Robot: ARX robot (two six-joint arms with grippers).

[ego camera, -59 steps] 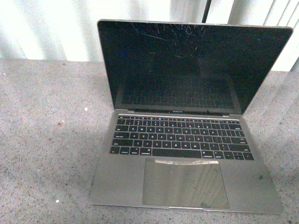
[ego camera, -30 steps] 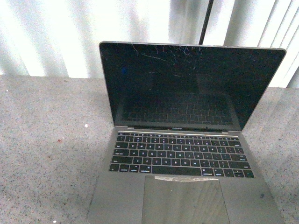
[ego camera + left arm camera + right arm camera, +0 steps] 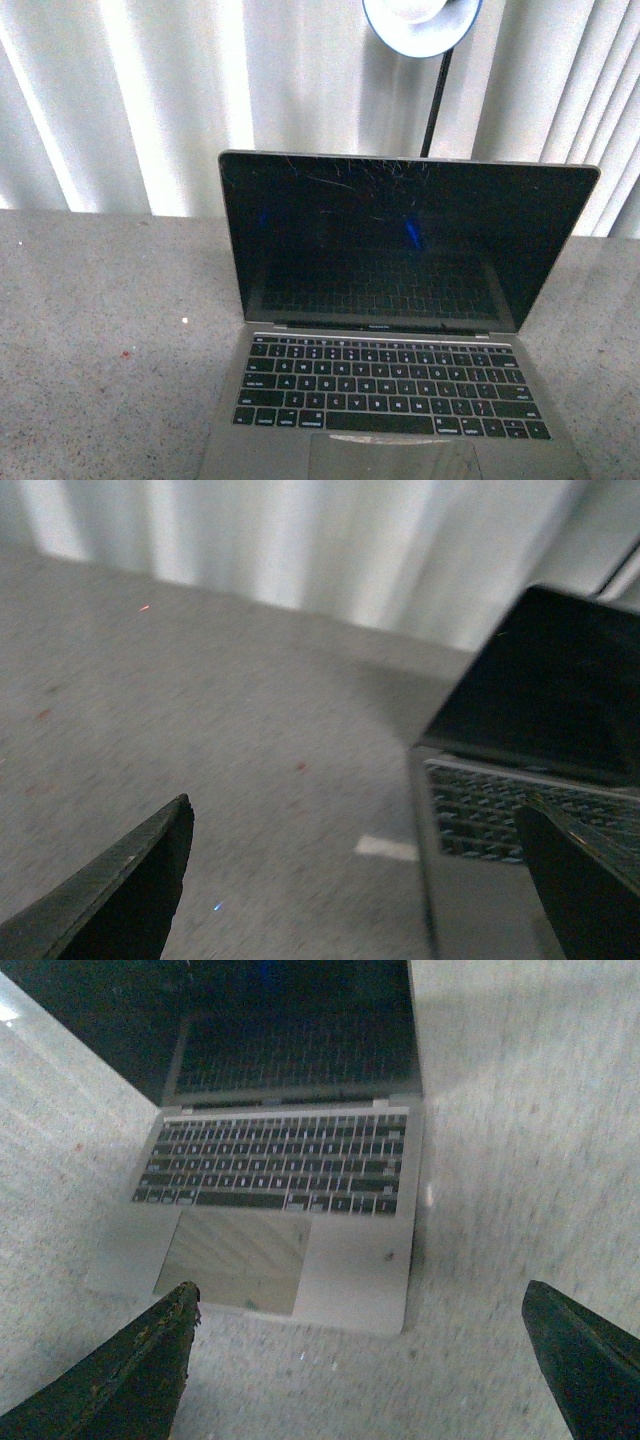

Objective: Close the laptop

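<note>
The silver-grey laptop (image 3: 400,300) stands open on the grey table, its scratched black screen upright and facing me, its black keys below. Neither gripper shows in the front view. In the left wrist view the laptop (image 3: 540,740) lies ahead, its side edge between the wide-open fingers of my left gripper (image 3: 365,880), which holds nothing. In the right wrist view the laptop (image 3: 290,1170) lies ahead of my open, empty right gripper (image 3: 360,1360), which hovers off its front corner over the table.
The grey speckled table (image 3: 100,330) runs out on both sides of the laptop. White pleated curtains (image 3: 180,100) hang behind. A lamp with a round white shade (image 3: 420,20) on a thin black pole stands behind the screen.
The front view has tilted upward: the laptop sits lower in the picture, its trackpad is cut off, and the lamp shade has come into view.
</note>
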